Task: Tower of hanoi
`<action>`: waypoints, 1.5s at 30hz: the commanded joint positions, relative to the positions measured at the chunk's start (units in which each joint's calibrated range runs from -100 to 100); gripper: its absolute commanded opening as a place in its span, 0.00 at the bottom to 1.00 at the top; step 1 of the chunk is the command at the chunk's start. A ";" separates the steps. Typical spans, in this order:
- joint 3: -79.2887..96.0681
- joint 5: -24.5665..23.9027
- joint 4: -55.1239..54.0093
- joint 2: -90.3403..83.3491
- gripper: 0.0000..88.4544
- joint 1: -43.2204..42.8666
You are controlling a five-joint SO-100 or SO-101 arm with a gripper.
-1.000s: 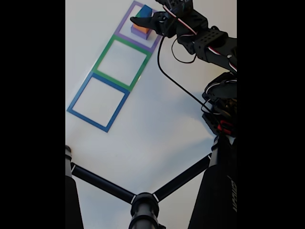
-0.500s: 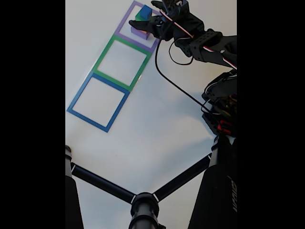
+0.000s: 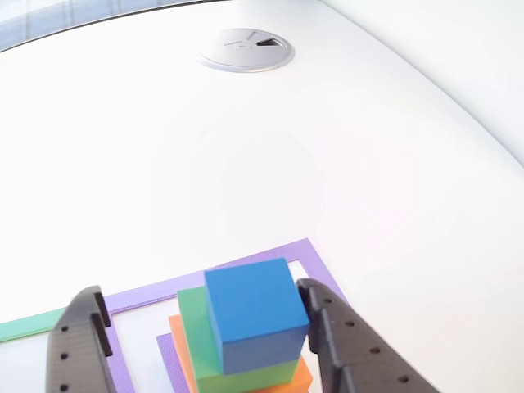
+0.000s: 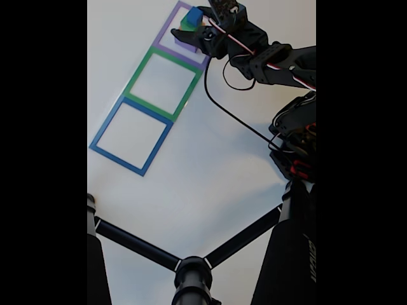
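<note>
Here: gripper (image 3: 209, 344) spread wide, jaws astride the block stack, right finger (image 3: 348, 344) close beside the blue cube (image 3: 254, 315), left finger well apart. Blue cube atop green (image 3: 195, 327), orange (image 3: 182, 348), purple (image 3: 169, 348), inside purple tape square (image 4: 166, 35). No legible writing on blocks or table (image 3: 246, 164).

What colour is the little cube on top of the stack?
Blue. The cube shows best in the other view, sitting on the green block.

white table (image 4: 210, 159), tape squares (image 4: 164, 82), tripod (image 4: 191, 270)
</note>
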 commanded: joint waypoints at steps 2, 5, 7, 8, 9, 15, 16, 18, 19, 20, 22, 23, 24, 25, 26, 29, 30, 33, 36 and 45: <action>0.18 0.54 -1.70 -0.40 0.20 -0.79; 0.18 0.54 -1.70 -0.48 0.18 -1.08; 0.18 0.54 -1.70 -0.64 0.15 -1.18; 0.18 0.54 -1.70 -0.72 0.14 -1.18; 0.18 0.54 -1.70 -0.80 0.13 -1.18; 0.18 0.54 -1.70 -0.97 0.08 -1.27; 0.18 0.54 -1.70 -0.97 0.08 -1.37; 0.18 0.54 -1.70 -1.21 0.07 -1.46; 0.18 0.54 -1.70 -1.37 0.06 -1.56; 0.27 0.54 -1.70 -1.53 0.06 -1.56; 0.36 0.54 -1.70 -1.93 0.06 -1.85; 0.36 0.54 -1.62 -2.10 0.05 -1.94; 0.45 0.54 -1.54 -2.34 0.05 -2.04; 0.45 0.54 -1.37 -2.58 0.05 -2.04; 0.45 0.54 -1.29 -2.90 0.05 -2.13; 0.27 0.54 1.14 -5.65 0.05 -2.61; -0.19 0.54 3.48 -7.34 0.05 -2.90; -2.92 0.54 15.23 -15.10 0.05 -3.86; -8.92 0.54 31.66 -22.85 0.04 -5.01; -41.82 0.54 82.19 -31.00 0.04 -8.75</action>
